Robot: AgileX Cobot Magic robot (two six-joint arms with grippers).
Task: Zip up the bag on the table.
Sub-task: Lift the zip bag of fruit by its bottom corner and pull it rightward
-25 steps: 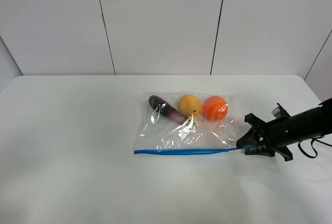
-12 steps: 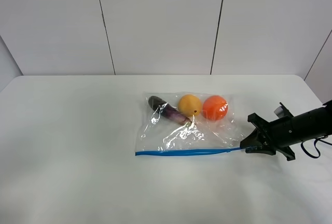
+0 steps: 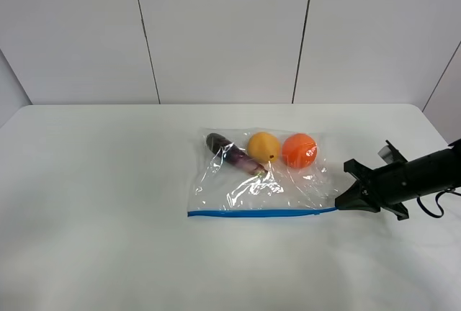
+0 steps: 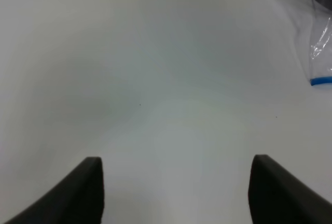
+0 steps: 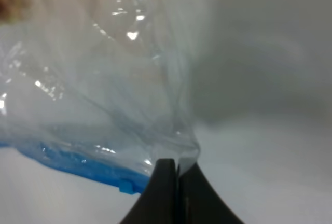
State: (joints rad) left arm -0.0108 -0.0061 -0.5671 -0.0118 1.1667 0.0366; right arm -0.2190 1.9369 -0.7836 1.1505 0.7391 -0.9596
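The clear bag (image 3: pixel 252 188) lies on the white table (image 3: pixel 94 181), with a purple eggplant (image 3: pixel 230 152), a yellow fruit (image 3: pixel 263 145) and an orange fruit (image 3: pixel 299 150) inside along its far side. Its blue zipper strip (image 3: pixel 259 213) runs along the near edge. My right gripper (image 3: pixel 341 204) is shut on the bag's right corner at the end of the strip. The right wrist view shows the closed fingertips (image 5: pixel 176 175) pinching the plastic beside the blue strip (image 5: pixel 88 164). My left gripper (image 4: pixel 176 193) is open and empty over bare table, and the bag's left corner (image 4: pixel 320 53) lies far off to its side.
A white panelled wall (image 3: pixel 216 30) stands behind the table's far edge. The right arm (image 3: pixel 425 174) reaches in low from the right edge. The left arm does not show in the exterior high view.
My right gripper has closed on the bag's corner. The blue strip now lies straighter and the bag has stayed in place.
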